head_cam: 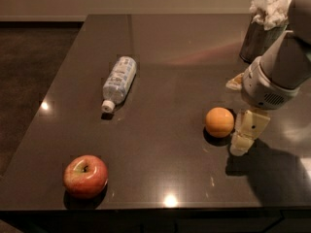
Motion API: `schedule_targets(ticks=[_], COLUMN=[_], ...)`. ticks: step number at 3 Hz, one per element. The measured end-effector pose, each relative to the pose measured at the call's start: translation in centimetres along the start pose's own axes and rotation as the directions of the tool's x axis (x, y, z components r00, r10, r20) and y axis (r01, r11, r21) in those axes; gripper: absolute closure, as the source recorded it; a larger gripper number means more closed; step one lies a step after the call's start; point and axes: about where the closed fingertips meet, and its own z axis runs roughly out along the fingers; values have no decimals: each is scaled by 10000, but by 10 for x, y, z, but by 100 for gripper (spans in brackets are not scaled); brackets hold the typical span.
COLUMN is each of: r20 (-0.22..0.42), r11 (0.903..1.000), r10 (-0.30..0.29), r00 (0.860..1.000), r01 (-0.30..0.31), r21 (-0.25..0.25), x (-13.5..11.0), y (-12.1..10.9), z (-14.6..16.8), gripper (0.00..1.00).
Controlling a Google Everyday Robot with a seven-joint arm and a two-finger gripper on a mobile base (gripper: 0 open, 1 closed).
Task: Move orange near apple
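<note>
The orange [219,122] sits on the dark table [170,47] at the right of centre. The apple [85,175], red with yellowish patches and a stem, sits near the front left edge, far from the orange. My gripper [245,132] hangs low over the table just to the right of the orange, very close to it or touching its side. The grey arm reaches in from the upper right.
A clear plastic water bottle [118,82] lies on its side left of centre, cap towards the front. A dark cup stuffed with white tissue [265,25] stands at the back right, behind the arm. The table's front edge is just below the apple.
</note>
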Motion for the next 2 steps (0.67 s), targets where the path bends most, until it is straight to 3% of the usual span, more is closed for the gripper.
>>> schedule_targets(ticks=[1,2], r20=[168,230], r11=[9990,9982], r10=[-437,-598], r00=[9989,9979], r01=[436,598], r21=[20,-19], x=[-10,-16], y=[5,7], z=[14,22], gripper=[0,17])
